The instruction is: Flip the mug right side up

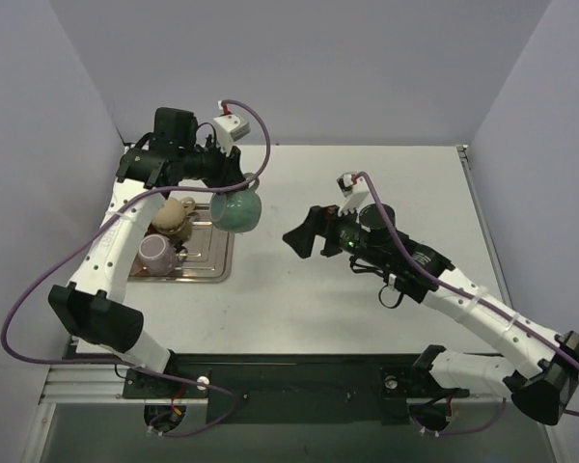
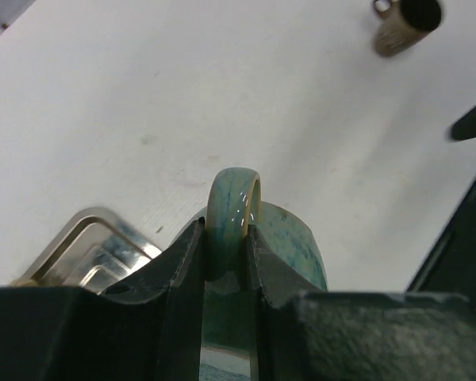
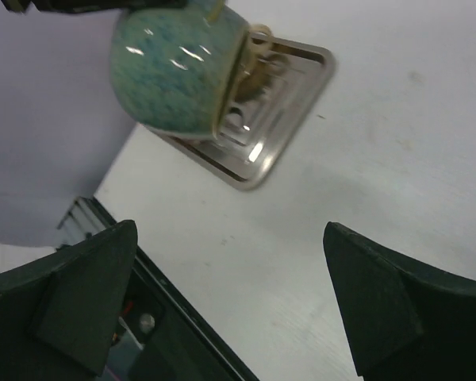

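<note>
The green glazed mug (image 1: 238, 208) hangs in the air over the right edge of the metal tray (image 1: 208, 264). It is tilted on its side, with its mouth towards the tray. My left gripper (image 1: 234, 183) is shut on its handle (image 2: 235, 190), and the fingers (image 2: 182, 270) pinch the loop from both sides. The mug body (image 2: 300, 240) shows behind them. My right gripper (image 1: 299, 239) is open and empty over the middle of the table, to the right of the mug. In the right wrist view the mug (image 3: 174, 71) is at the upper left, well beyond that gripper (image 3: 230, 228).
The tray (image 3: 293, 119) holds a tan mug (image 1: 177, 217) and a pale purple mug (image 1: 156, 254). A small tan mug (image 2: 404, 24) lies on the table far off in the left wrist view. The black front rail (image 1: 299, 371) runs along the near edge.
</note>
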### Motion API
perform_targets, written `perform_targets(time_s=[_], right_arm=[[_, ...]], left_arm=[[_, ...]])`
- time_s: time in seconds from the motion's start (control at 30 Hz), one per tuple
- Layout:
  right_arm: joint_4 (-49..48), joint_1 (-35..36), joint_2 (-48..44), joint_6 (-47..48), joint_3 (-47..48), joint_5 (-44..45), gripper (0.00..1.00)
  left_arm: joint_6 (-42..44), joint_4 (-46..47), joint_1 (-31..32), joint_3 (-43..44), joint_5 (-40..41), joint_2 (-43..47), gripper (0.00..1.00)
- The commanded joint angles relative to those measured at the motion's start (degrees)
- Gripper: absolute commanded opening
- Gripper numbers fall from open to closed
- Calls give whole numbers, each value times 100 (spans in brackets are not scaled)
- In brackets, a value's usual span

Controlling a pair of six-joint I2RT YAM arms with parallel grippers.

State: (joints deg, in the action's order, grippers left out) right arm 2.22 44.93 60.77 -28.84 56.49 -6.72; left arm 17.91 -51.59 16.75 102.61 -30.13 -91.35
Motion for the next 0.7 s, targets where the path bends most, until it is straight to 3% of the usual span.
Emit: perform_targets(time_s=[0.0, 0.27, 0.37, 0.4, 0.43, 0.47, 0.57, 0.63, 0.67], right_arm=[[-2707, 367, 496, -1008, 90, -706, 97], [-3728, 429, 980, -1317, 275, -830, 97], [-4149, 447, 1112, -1571, 336, -1006, 91], [-4211, 447, 1147, -1607, 389, -1111, 85], [-4282, 447, 1217, -1685, 424, -1138, 70], [-4300, 447, 1287, -1712, 503, -1225, 63], [-4274, 447, 1306, -1757, 565, -1305, 5], [-3794, 438, 1165, -1530, 547, -1009, 0], [-3538, 429, 1008, -1389, 556, -807, 0]], left_arm=[[-1288, 492, 100, 391, -1590, 460, 0], [-2071, 948, 109, 313, -2470, 855, 0], [-2589, 1605, 109, -65, -2769, 1005, 0], [-2922, 2000, 118, -248, -2988, 1040, 0], [-3082, 2178, 144, -363, -3077, 1066, 0], [-3353, 2502, 170, -503, -3217, 1084, 0], [-3322, 2523, 197, -584, -3219, 1032, 0], [-2684, 1892, 162, -426, -2747, 927, 3], [-2461, 1272, 162, -234, -2405, 874, 59]])
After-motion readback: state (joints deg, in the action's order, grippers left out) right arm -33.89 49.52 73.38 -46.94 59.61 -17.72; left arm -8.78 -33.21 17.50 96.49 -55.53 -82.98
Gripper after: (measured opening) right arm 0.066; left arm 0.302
